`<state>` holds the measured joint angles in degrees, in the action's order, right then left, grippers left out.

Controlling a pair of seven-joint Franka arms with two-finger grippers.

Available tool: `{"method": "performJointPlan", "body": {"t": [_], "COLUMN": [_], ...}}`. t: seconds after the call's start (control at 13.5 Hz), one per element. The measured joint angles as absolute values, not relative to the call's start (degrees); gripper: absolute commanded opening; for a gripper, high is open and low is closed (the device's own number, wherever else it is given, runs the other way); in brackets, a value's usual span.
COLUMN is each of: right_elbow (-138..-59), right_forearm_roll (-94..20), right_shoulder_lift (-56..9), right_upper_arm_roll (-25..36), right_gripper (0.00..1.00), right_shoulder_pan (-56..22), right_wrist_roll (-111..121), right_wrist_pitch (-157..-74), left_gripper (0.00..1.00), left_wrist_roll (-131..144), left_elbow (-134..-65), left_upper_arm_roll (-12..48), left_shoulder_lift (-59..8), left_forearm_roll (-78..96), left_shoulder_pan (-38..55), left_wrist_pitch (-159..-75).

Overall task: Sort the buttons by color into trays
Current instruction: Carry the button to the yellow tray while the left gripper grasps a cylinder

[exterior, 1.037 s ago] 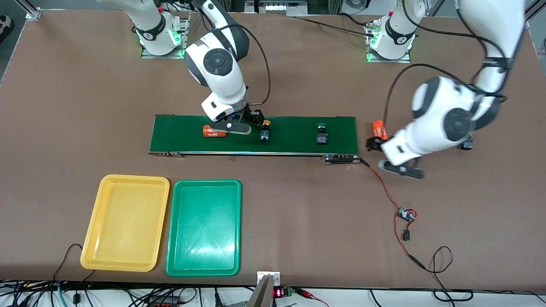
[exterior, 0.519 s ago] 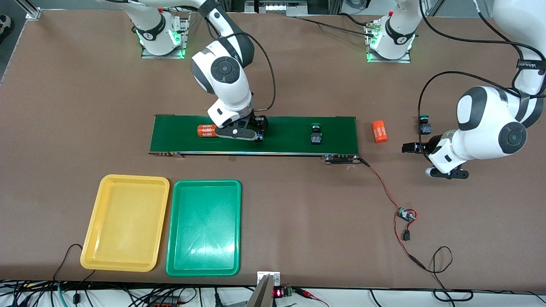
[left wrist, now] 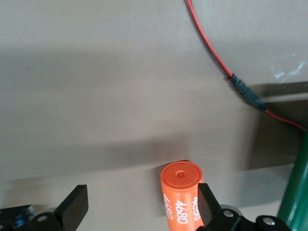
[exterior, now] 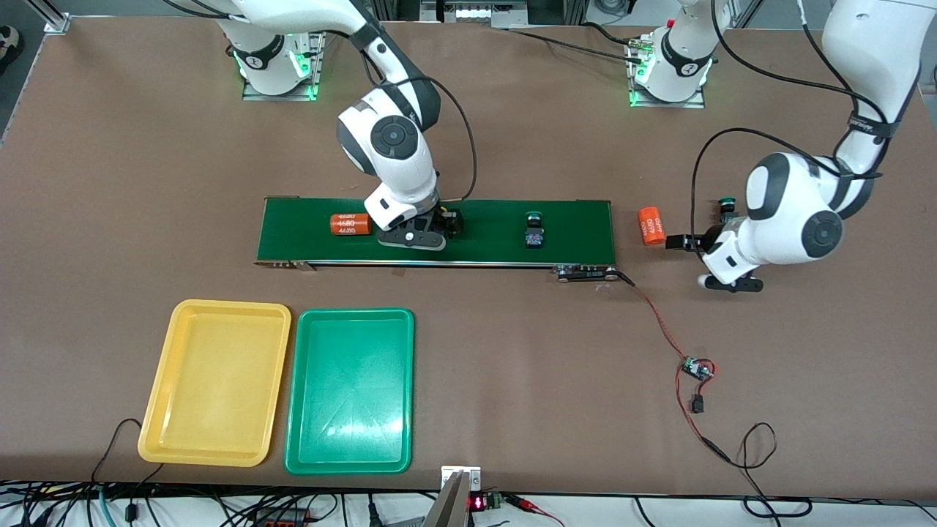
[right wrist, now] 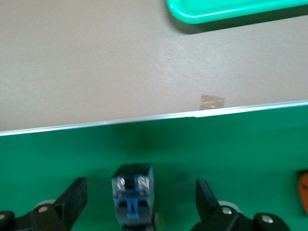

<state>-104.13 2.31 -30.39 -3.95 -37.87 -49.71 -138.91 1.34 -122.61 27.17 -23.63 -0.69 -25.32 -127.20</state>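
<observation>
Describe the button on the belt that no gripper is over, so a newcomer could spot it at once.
Find the long dark-green belt across the middle of the table. Toward the left arm's end of it stands a small black-bodied button, alone with bare belt around it. Its green cap sets it apart from the orange cylinder at the belt's other end.

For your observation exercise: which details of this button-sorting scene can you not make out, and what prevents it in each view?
- Front view: the right gripper covers the button on the conveyor belt.
- Right wrist view: that button stands between the open fingers, its cap cut off by the picture's edge, so its colour is unknown.
- Front view: the left arm's wrist hides the lower part of the green-capped button.
- Left wrist view: the orange cylinder is cut off by the edge.
</observation>
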Motion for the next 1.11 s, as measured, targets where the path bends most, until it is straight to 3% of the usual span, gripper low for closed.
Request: {"method": "performJointPlan", "body": {"t": [0.07,0.3,0.44,0.67,0.89,0.96,1.04,1.11], "right_elbow": [-104.11,-104.07,-103.88,-102.67,-99.25,-97.49,-95.35,-93.22], "right_forearm_roll": [2.42,2.6,2.62,2.61,2.51,2.1,1.19,0.32], "right_shoulder_lift": [-31.23,-32.13,-32.07,-31.54,-29.5,-28.63,-27.84,-27.18], "right_upper_arm_roll": [-3.95,-3.94,-3.75,-3.13,-2.73,-2.7,-2.65,-2.56], "right_gripper": [0.89,0.22,0.0,0.0,0.0,0.0,0.0,0.0], "right_shoulder_pan": [-37.87,-37.87,-37.76,-36.85,-33.58,-31.51,-29.18,-26.73], "right_wrist_roll": [-49.71,-49.46,-48.24,-47.53,-44.34,-41.43,-37.64,-33.6], "right_wrist_pitch": [-139.98,-140.99,-140.99,-139.28,-131.8,-128.11,-124.31,-120.91], "left_gripper": [1.0,1.0,1.0,1.0,1.0,0.95,0.76,0.47], "left_wrist_roll": [1.42,2.35,4.67,6.06,6.06,6.06,6.06,6.06], "left_elbow": [-124.02,-126.44,-127.46,-129.25,-133.15,-134.54,-135.5,-136.09], "left_upper_arm_roll": [27.32,29.04,31.22,32.66,32.61,32.61,32.61,32.6], "left_shoulder_lift": [-23.59,-23.35,-22.77,-21.82,-21.8,-21.8,-21.8,-21.79], "left_forearm_roll": [0.02,1.26,1.27,1.27,1.27,1.27,1.27,1.27], "left_shoulder_pan": [-25.31,-25.31,-25.28,-25.18,-25.34,-25.34,-25.35,-25.36], "left_wrist_pitch": [-128.46,-129.51,-129.52,-130.07,-135.18,-136.88,-137.88,-138.28]}}
